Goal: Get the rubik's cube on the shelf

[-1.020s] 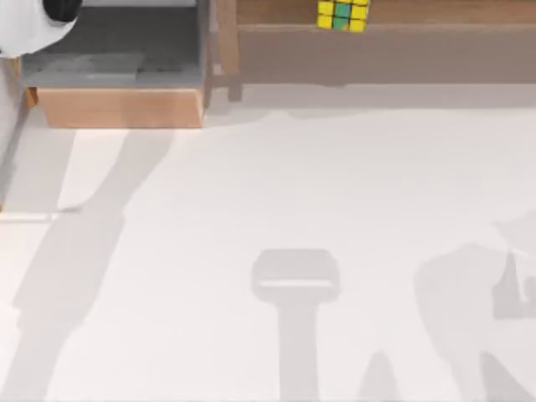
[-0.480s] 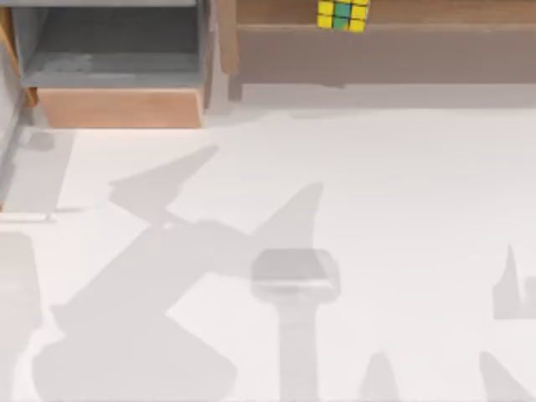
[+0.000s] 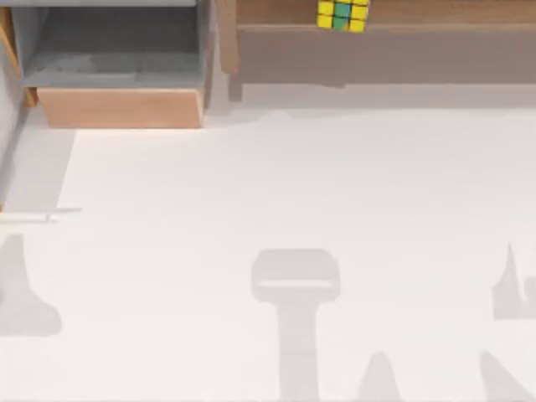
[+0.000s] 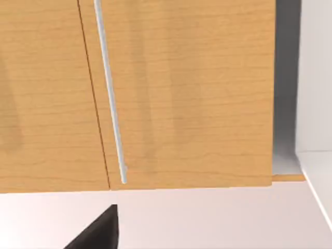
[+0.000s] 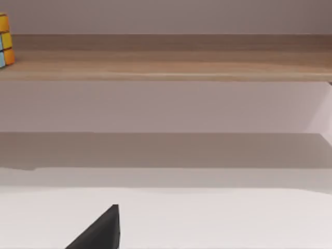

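Cube resting on shelf at about 12 o'clock of the top view, just past the plank's front edge, squarely on the wood, faces parallel to that edge; seen too at the shelf's end in the right wrist view. Task judged done as things lie. Probably light, rigid, smooth-faced plastic, somewhat slippery and prone to twist between layers; best pinched across two opposite flat faces at mid-height, never on corners. No long axis, being equal on every side; yellow-and-green face turned upward, edges lined up with the plank. Grey box with a light wood front at 11 o'clock, apart from the cube. Wooden panel with a slim metal handle facing the left wrist camera. Left pincer and right pincer: state cannot be told. Table below, crossed by shadows.
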Motion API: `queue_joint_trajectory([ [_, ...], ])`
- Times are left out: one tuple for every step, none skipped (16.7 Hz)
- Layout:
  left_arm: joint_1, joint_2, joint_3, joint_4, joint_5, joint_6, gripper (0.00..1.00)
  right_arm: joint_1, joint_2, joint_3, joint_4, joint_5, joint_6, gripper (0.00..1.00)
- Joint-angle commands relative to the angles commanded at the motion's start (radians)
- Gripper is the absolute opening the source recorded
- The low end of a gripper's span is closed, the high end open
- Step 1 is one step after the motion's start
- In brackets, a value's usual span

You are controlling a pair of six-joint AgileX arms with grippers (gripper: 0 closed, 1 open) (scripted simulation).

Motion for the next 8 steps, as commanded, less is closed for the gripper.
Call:
queue_joint_trajectory([
  [0.003,0.025,-0.025,-0.003,-0.003,-0.003,1.00,0.000,0.000,0.000,0.000,0.000,0.000,1.00],
  [0.001,0.045,-0.042,-0.006,-0.007,-0.005,1.00,0.000,0.000,0.000,0.000,0.000,0.000,1.00],
  [-0.002,0.058,-0.051,-0.009,-0.010,-0.007,1.00,0.000,0.000,0.000,0.000,0.000,0.000,1.00],
  [-0.002,0.058,-0.051,-0.009,-0.010,-0.007,1.00,0.000,0.000,0.000,0.000,0.000,0.000,1.00],
  [-0.002,0.058,-0.051,-0.009,-0.010,-0.007,1.00,0.000,0.000,0.000,0.000,0.000,0.000,1.00],
  [-0.002,0.058,-0.051,-0.009,-0.010,-0.007,1.00,0.000,0.000,0.000,0.000,0.000,0.000,1.00],
  [-0.002,0.058,-0.051,-0.009,-0.010,-0.007,1.00,0.000,0.000,0.000,0.000,0.000,0.000,1.00],
  [-0.002,0.056,-0.049,-0.009,-0.009,-0.006,1.00,0.000,0.000,0.000,0.000,0.000,0.000,1.00],
])
